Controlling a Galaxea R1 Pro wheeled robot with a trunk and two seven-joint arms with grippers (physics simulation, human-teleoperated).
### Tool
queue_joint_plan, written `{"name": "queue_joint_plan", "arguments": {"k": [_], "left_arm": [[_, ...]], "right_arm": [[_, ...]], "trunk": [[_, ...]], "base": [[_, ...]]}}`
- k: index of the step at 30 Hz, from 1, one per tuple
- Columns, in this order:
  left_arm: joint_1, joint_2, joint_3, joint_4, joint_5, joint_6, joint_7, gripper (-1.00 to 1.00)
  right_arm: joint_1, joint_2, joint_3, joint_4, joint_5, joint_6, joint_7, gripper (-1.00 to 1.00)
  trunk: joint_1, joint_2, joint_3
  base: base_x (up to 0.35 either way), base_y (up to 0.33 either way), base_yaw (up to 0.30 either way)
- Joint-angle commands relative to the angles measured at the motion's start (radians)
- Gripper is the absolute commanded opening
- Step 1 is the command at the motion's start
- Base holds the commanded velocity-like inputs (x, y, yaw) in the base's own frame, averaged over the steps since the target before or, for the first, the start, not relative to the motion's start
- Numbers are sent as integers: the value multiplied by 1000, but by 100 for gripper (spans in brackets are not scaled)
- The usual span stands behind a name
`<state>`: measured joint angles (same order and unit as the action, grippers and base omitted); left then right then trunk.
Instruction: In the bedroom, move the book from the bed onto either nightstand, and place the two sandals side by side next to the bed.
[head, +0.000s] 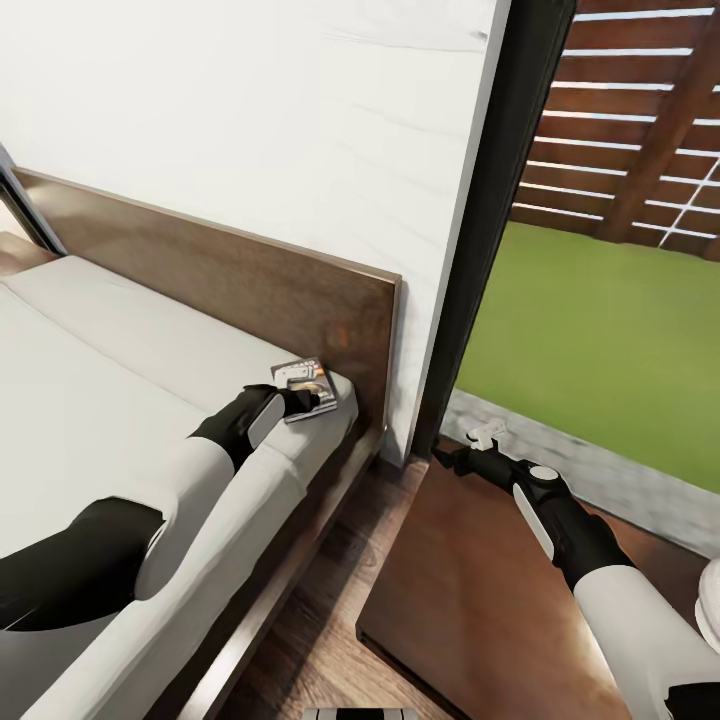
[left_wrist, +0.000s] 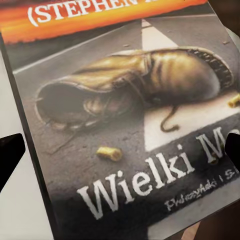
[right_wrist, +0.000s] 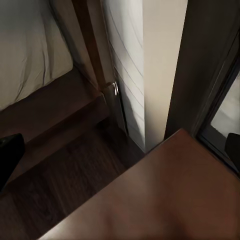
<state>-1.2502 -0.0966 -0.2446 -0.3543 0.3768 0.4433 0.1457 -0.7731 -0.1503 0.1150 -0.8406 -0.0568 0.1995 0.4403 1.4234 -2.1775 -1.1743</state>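
The book lies flat on the bed beside the headboard.

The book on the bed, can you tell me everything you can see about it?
The book is a small, thin paperback lying flat on the pale mattress, in the corner near the wooden headboard. Its cover has an orange band on top with white letters reading "STEPHEN", a greyish picture of an old worn boot on a road, small brass shells, and the white words "Wielki M...". The left gripper is right at it, one black fingertip showing at each side; whether it is gripping yet cannot be told.
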Motion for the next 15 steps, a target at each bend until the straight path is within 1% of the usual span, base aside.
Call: {"name": "queue_joint_plan", "arguments": {"k": [1, 5, 10, 15], "left_arm": [[0, 0, 0, 0, 0, 0, 0, 100], [0, 0, -1, -1, 0, 0, 0, 100], [0, 0, -1, -1, 0, 0, -1, 100], [0, 0, 0, -1, -1, 0, -1, 100]], "right_arm": [[0, 0, 0, 0, 0, 0, 0, 100], [0, 0, 0, 0, 0, 0, 0, 100], [0, 0, 0, 0, 0, 0, 0, 100], [0, 0, 0, 0, 0, 0, 0, 100]], "trunk": [[0, 0, 0], [0, 0, 0], [-19, 35, 16], [-19, 35, 16]], "base": [[0, 0, 0], [0, 0, 0], [0, 0, 0], [0, 0, 0]]}}
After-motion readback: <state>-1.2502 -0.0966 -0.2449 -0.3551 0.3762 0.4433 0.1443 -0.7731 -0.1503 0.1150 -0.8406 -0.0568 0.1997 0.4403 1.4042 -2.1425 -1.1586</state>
